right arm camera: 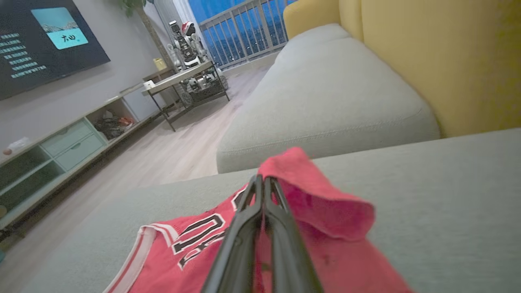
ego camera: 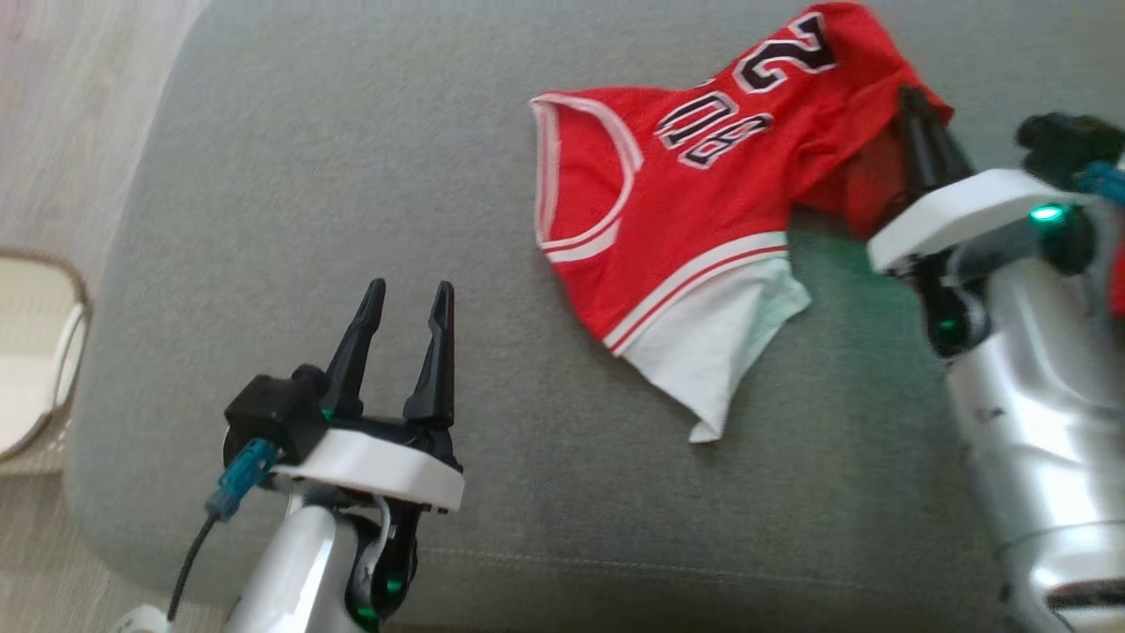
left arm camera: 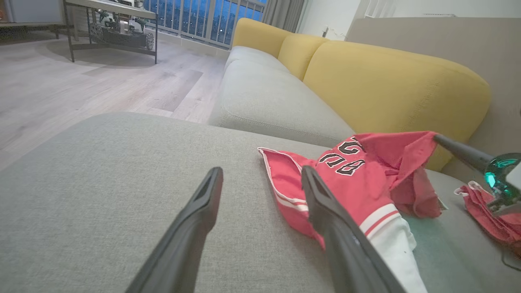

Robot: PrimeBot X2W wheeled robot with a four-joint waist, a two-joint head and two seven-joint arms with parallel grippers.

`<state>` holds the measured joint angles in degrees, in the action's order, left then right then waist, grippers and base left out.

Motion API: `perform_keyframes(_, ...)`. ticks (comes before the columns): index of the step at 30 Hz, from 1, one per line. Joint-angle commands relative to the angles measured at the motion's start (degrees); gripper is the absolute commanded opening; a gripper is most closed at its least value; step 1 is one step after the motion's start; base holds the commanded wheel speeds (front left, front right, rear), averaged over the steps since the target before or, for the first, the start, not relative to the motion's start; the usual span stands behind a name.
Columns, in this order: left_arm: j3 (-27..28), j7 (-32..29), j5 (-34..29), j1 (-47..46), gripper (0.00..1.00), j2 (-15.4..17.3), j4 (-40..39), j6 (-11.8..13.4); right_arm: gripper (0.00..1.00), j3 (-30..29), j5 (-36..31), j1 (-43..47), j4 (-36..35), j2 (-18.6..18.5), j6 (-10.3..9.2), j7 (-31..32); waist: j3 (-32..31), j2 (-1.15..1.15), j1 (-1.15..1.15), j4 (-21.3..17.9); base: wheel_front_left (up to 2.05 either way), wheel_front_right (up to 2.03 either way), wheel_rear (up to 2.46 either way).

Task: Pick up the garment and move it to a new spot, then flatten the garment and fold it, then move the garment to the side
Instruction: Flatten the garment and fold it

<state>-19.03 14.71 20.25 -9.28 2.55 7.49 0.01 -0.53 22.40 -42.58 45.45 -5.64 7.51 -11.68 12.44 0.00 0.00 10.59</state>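
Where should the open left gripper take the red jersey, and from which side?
The white-trimmed edge of the jersey nearest the left gripper, approached from the robot's left: that trim lies exposed on the grey cushion, opposite the corner the right gripper pinches.

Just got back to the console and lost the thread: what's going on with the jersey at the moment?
The right gripper is shut on a bunched edge of the red jersey, pinching that part up while most of the jersey lies crumpled on the grey cushion. The left gripper is open and hangs over bare cushion on the robot's left of the jersey, touching nothing. The pick-up has begun; flattening and folding are not yet done.
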Motion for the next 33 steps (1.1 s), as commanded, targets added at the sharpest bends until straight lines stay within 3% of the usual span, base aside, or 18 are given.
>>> perform_keyframes(1, 2.28, 0.29, -0.65, -0.35, 1.00, 0.32, -1.77, -0.02, 0.00, 0.23, -0.86, 0.79, -4.76, -1.69, -0.02, 1.47, -1.89, 0.00, 0.00, -2.08, 0.00, 0.00, 0.00)
perform_keyframes(12, 0.93, 0.29, -0.21, 0.71, 1.00, 0.32, -2.03, 0.08, 0.00, -4.37, -7.04, 6.10, -28.44, -12.38, -0.02, 20.03, -4.39, 0.00, 0.00, -4.90, 0.00, 0.00, 0.00)
perform_keyframes(20, -0.63, 0.29, 0.82, -0.30, 1.00, 0.32, -2.06, 0.41, 0.00, -1.40, -14.67, 6.65, -35.34, -22.26, -0.02, 26.21, -3.88, 0.00, 0.00, -2.46, 0.00, 0.00, 0.00)
perform_keyframes(24, -0.82, 0.29, 0.96, -0.39, 1.00, 0.32, -1.91, 0.44, 0.00, -0.36, -15.67, 7.21, -34.79, -24.73, -0.02, 29.33, -3.28, 0.00, 0.00, -1.66, 0.00, 0.00, 0.00)
perform_keyframes(28, -0.93, 0.29, 0.87, -1.21, 1.00, 0.32, -2.09, 0.28, 0.00, 1.15, -15.77, 6.14, -29.92, -25.43, -0.02, 30.37, -1.46, 0.00, 0.00, -1.16, 0.00, 0.00, 0.00)
perform_keyframes(33, -1.81, 0.29, 0.21, -3.40, 1.00, 0.32, -1.90, -0.51, 0.00, 2.08, -18.01, -1.20, -18.88, -26.23, -0.02, 24.19, 2.15, 0.00, 0.00, 0.27, 0.00, 0.00, 0.00)
